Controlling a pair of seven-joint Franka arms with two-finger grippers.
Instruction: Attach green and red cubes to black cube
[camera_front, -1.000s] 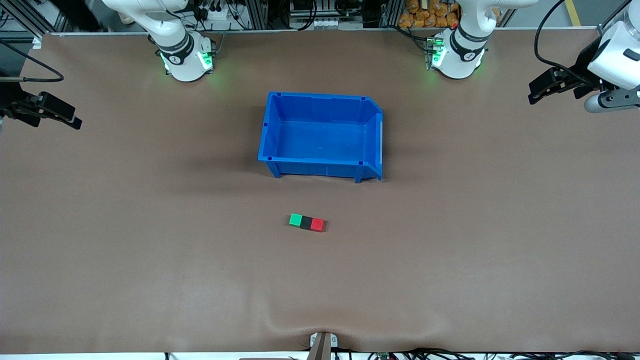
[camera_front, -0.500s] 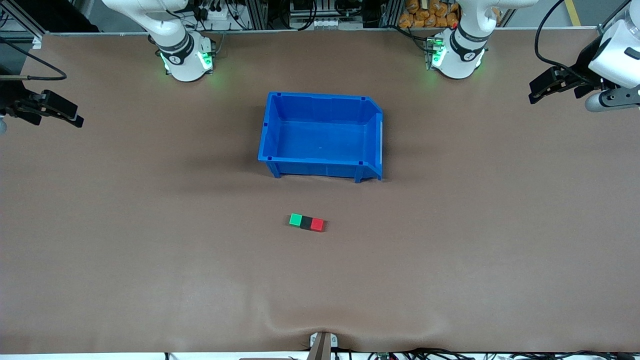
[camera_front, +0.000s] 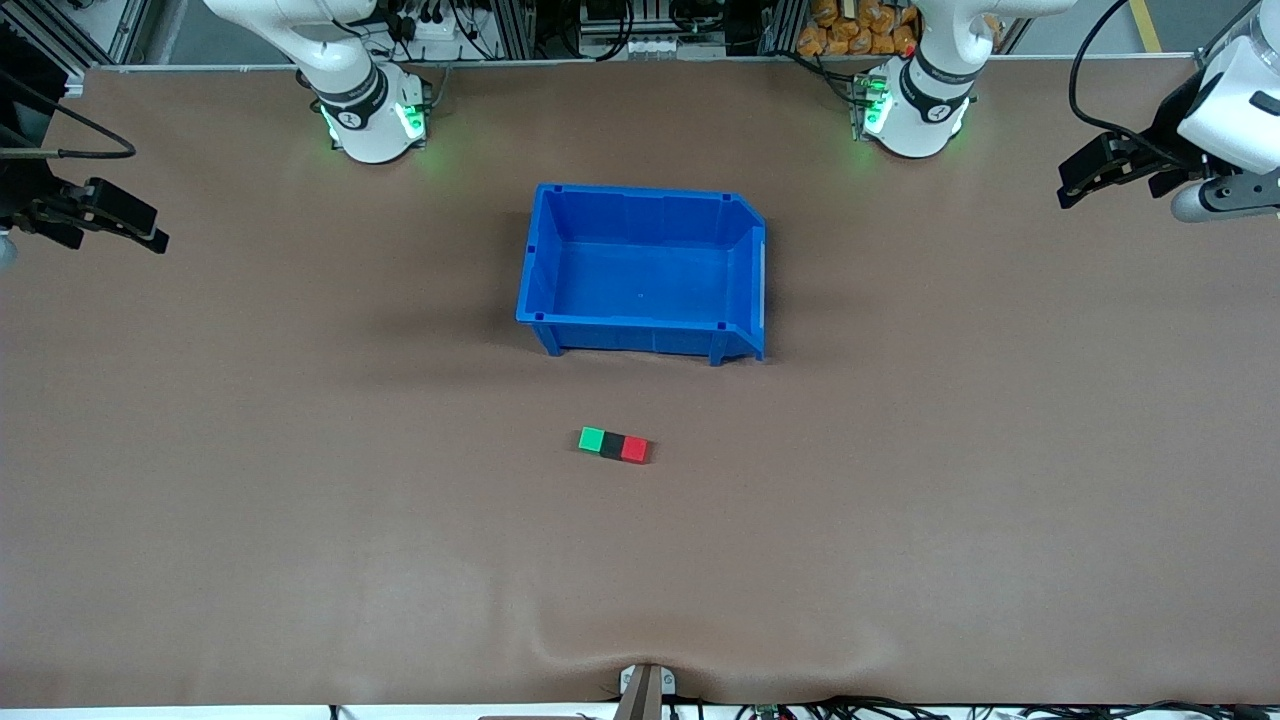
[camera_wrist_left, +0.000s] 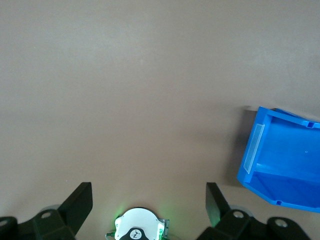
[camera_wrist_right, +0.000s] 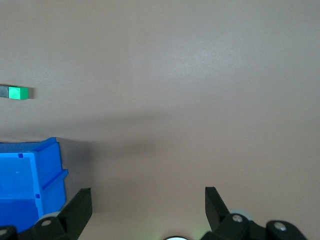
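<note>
showing only the green cube (camera_wrist_right: 20, 93), perhaps black beside it, right wrist view; both hands spread.

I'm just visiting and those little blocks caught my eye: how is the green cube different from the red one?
Colour first: the green cube is bright green, the red cube bright red. Place: the green cube sits against the black cube on the side toward the right arm's end of the table, the red cube on the side toward the left arm's end. Both look equal in size and lie on the table, nearer the front camera than the blue bin.
</note>
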